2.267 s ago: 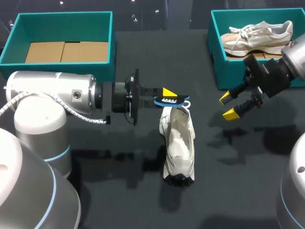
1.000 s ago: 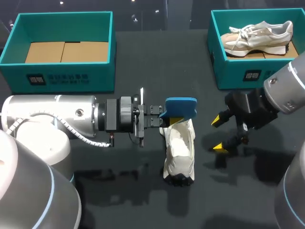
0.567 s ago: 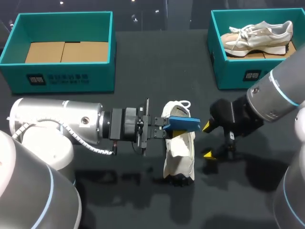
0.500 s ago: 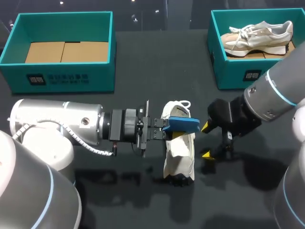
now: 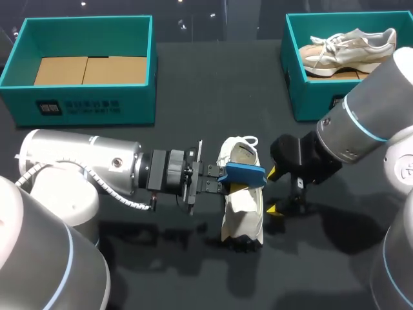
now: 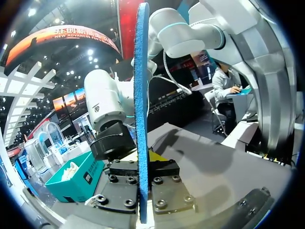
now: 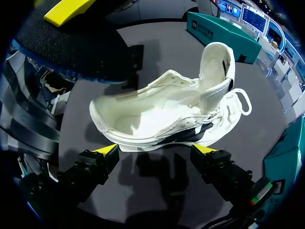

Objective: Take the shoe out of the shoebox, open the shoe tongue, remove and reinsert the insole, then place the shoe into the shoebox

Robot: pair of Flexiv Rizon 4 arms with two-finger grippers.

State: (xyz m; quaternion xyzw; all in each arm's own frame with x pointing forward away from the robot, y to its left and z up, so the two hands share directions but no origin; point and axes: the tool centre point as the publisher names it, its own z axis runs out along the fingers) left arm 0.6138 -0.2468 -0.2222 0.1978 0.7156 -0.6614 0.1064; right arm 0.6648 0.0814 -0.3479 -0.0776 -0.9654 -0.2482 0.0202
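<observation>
My left gripper (image 5: 221, 181) pinches blue insole (image 5: 245, 174) above shoe (image 5: 244, 210) opening. Shoe's long axis runs toward me. My right gripper (image 5: 272, 190), fingers spread, waits just beside its sidewall.

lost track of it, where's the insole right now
In the head view the blue insole is clamped in the left pincer, over the white shoe at mid-table, with the right pincer beside the shoe.

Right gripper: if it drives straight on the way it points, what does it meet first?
Likely the side of the shoe. The open right gripper points at it with nothing between, though depth is hard to judge. The insole in the left gripper is held above the shoe.
</observation>
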